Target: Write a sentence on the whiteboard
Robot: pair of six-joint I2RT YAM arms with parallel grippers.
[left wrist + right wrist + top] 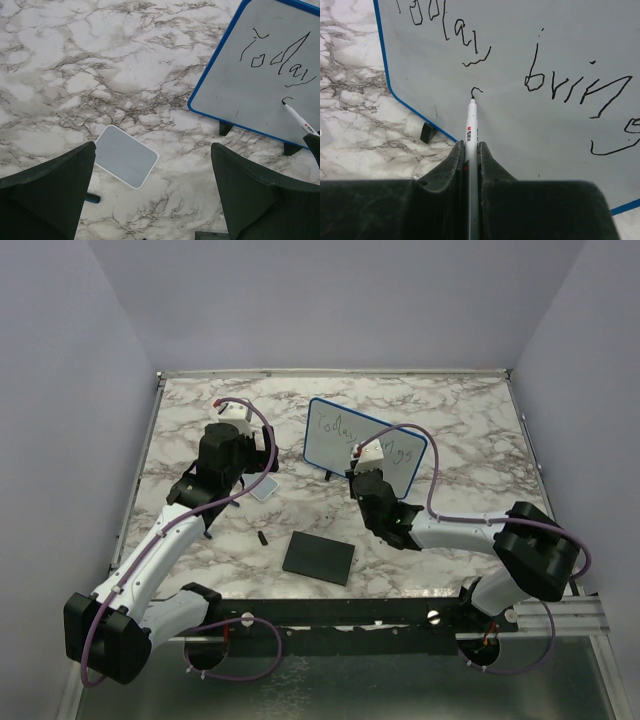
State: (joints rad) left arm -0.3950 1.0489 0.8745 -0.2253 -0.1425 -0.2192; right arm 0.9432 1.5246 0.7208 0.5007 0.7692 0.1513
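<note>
— Where does the whiteboard (335, 435) stand?

— It is propped on its two small black feet on the marble table (470, 410), its blue rim all round. The sentence (570, 85) runs across it in thin dark strokes: "Today" above, "brings" lower and further along. Below "Today" there is one short hooked stroke.

— And the pen?

— The marker (471, 125) meets the whiteboard at the end of that hooked stroke, below the last letters of "Today". Its white barrel runs straight back from the board into the right gripper (471, 150).

— How do the jaws stand on that arm?

— They are pressed together on the barrel, one on each side, with only the front length of the marker sticking out. The gripper sits just in front of the whiteboard's lower part, so from above it hides part of the board.

— And the other arm?

— The left gripper (152, 146) hangs over the table off the whiteboard's left edge. Its fingers (50, 190) are spread wide with nothing between them.

— What else lies near the board?

— A small pale tile (125, 156) lies flat on the table, close to the whiteboard's lower left corner. A black square pad (319, 557) lies in front of the whiteboard, well apart from it.
</note>
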